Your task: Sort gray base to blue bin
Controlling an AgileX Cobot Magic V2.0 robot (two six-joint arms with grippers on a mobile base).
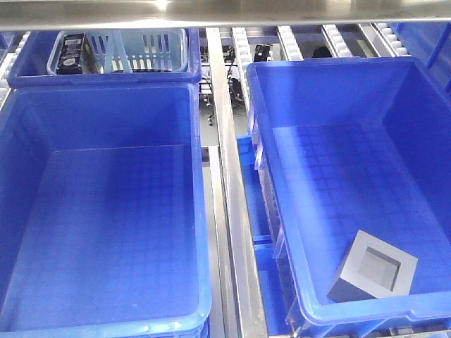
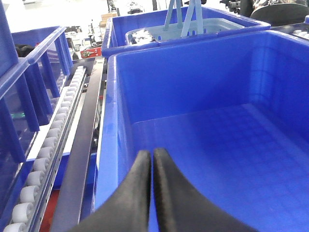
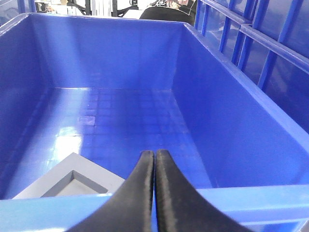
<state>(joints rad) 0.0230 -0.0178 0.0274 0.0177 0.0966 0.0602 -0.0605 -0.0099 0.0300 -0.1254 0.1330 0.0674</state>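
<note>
gray base [image 1: 373, 269] sits in right blue bin [image 1: 264, 141]; both grippers' fingers together, empty. Looks not yet sorted, next: reach for base

The bin [image 1: 423, 127] is glossy blue plastic (floor grid-embossed); the base [image 1: 373, 269] looks matt gray; the rail [image 1: 227, 176] is brushed metal.

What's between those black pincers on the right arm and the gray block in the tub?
In the right wrist view, only the blue bin's near rim separates the shut right gripper from the gray base, which lies just inside on the floor.
</note>
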